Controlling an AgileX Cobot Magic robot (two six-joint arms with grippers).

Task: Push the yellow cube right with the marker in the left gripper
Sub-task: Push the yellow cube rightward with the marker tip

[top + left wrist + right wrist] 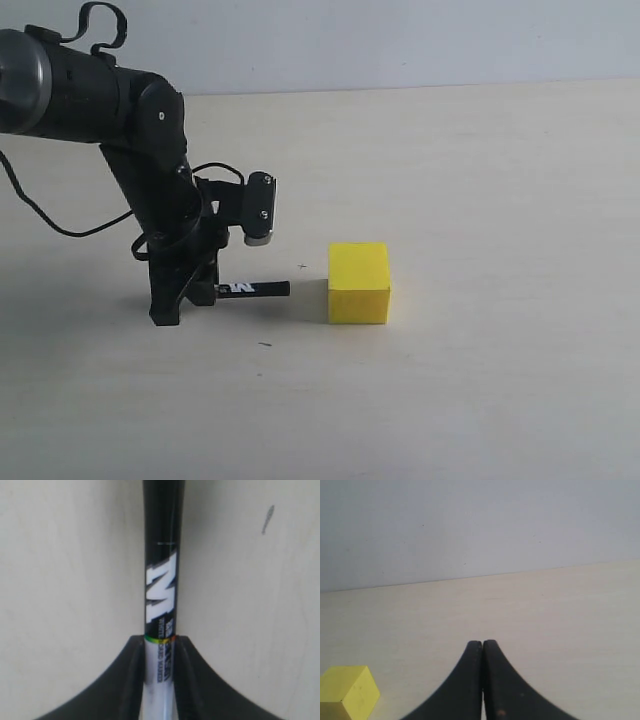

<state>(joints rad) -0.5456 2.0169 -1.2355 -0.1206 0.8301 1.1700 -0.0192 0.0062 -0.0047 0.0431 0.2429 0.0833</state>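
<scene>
A pale, cream-coloured tabletop [500,380] with a faint wood grain fills the scene and meets a plain grey-white wall [400,40] at the back. A small dark fleck [265,344] marks the surface in front of the arm.

In the exterior view the left gripper [185,295] is down close to the tabletop, clenched on the marker [255,289], which lies roughly level and points right. Its black end is near the left face of the yellow cube [359,284] but apart from it, with a strip of bare tabletop between. The cube sits flat on the tabletop, right of the arm and about mid-scene.

The left wrist view adds the detail of the grasp. The left gripper [159,641] has both fingers pressed on the marker [161,580] just below a thin rainbow band, with the white barrel between them and the black, white-lettered part jutting out.

Only the right wrist view shows the right gripper [482,644], its fingers shut together on nothing, above bare tabletop. The yellow cube [347,690] is at the picture's edge, and the wall [470,530] lies beyond.
</scene>
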